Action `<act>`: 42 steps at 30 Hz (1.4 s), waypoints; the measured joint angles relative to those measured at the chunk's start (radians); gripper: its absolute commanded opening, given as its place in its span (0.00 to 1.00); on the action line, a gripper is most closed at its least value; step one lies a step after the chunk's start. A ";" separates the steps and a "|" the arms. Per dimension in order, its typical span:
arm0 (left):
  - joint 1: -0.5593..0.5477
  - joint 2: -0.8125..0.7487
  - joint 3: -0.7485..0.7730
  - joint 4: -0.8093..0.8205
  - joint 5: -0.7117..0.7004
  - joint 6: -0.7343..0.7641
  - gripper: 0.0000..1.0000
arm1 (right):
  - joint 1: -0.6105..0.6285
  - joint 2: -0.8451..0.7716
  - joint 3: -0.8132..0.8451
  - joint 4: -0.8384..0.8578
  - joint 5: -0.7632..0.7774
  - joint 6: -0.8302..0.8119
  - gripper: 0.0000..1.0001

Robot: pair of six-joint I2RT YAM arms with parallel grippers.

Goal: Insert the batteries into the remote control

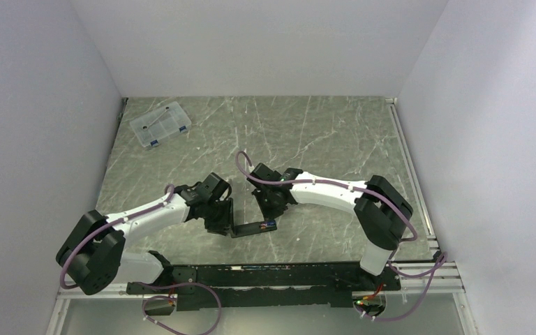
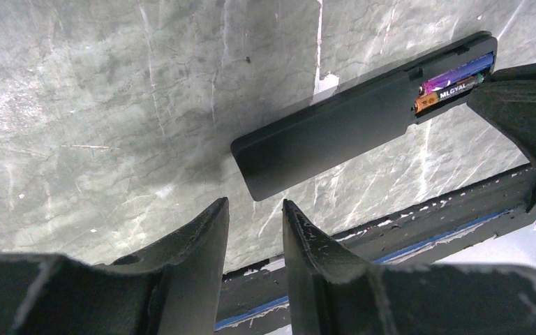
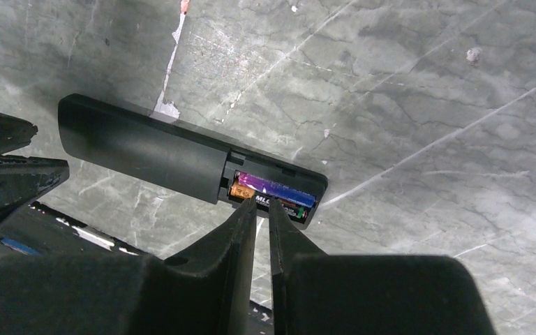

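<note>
The black remote control (image 1: 250,228) lies flat on the marble table between my two grippers, its battery bay open at the right end. Both batteries (image 3: 279,190) lie in the bay: a purple-blue one behind, and a dark one with an orange end (image 3: 240,191) in front. They also show in the left wrist view (image 2: 453,80). My right gripper (image 3: 263,204) is nearly closed, holds nothing, and its tips rest at the front battery. My left gripper (image 2: 255,202) is open and empty, just short of the remote's (image 2: 335,129) closed end.
A clear plastic compartment box (image 1: 160,124) sits at the far left of the table. The black rail (image 1: 272,273) of the arm mount runs along the near edge, just in front of the remote. White walls close in the table on three sides.
</note>
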 measured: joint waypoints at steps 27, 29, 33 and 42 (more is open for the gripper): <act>0.000 -0.006 0.018 -0.018 -0.002 -0.002 0.40 | 0.007 0.026 -0.031 0.026 0.003 0.005 0.21; 0.000 -0.009 0.022 -0.027 -0.002 -0.003 0.41 | 0.008 0.020 -0.031 0.023 0.017 0.002 0.23; 0.000 -0.026 0.022 -0.040 0.003 -0.008 0.42 | -0.002 -0.002 -0.031 0.019 0.040 -0.010 0.26; 0.000 -0.096 0.021 -0.051 0.051 -0.060 0.57 | -0.063 -0.059 -0.031 0.012 0.104 -0.071 0.45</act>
